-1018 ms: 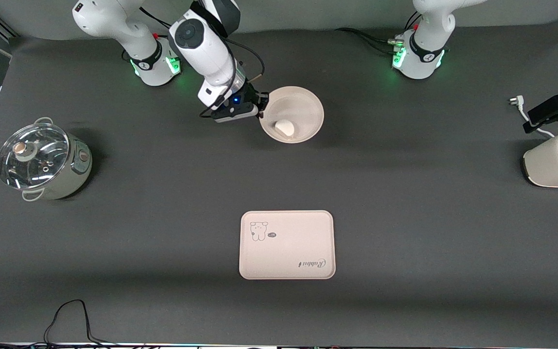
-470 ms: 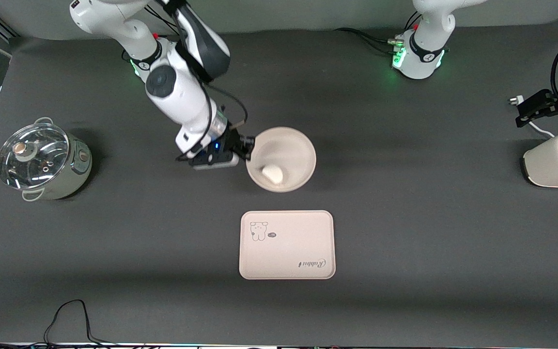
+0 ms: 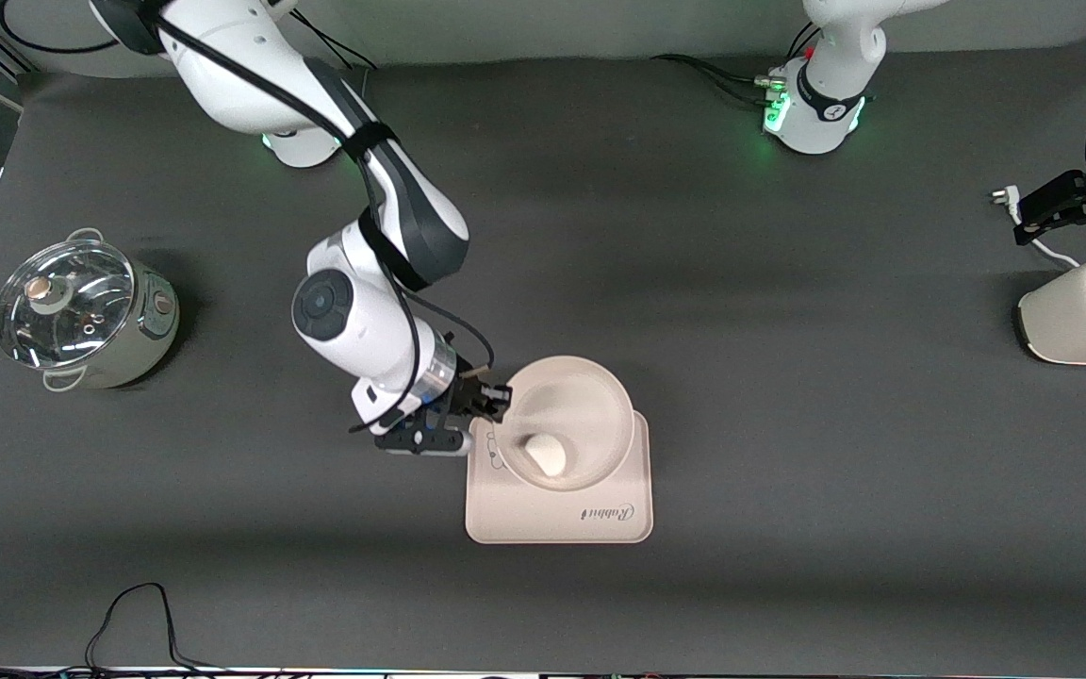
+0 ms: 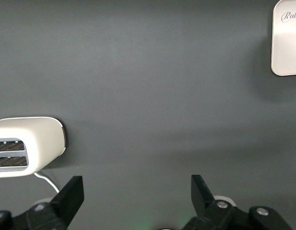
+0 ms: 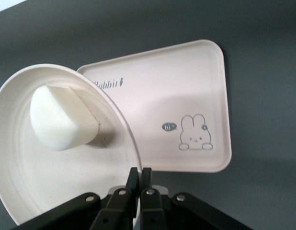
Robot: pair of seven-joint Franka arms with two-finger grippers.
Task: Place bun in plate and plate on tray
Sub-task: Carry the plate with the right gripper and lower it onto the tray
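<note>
Your right end effector (image 3: pixel 498 398) is clamped on the rim of the plate (image 3: pixel 600 405), fingers pinched together with the rim between them, as the right wrist view shows (image 5: pixel 139 179); the plate hangs over the tray (image 3: pixel 557 519), tilted, with the gripped edge toward the right arm's end of the surface; the bun (image 3: pixel 546 456) sits inside the plate, out from the end effector toward the plate's middle and down against the lower wall; in the right wrist view the bun (image 5: pixel 62 122) rests well clear of the fingers.

The relation that matters: the tray (image 5: pixel 186 110) lies under and out past the plate (image 5: pixel 57 158) from your end effector, with its long axis running along the surface from arm to arm; the plate covers the tray's edge farther from the front camera and juts over it; I judge the plate needs carrying a little more toward the front camera before it goes down, so it lands fully inside the tray's rim; level it as you lower, or the bun may roll.

Your left end effector (image 4: pixel 136 191) waits with its fingers spread wide and nothing between them, over bare surface near the toaster (image 3: pixel 1085 321); the right arm is far nearer the tray, and it has the job.
</note>
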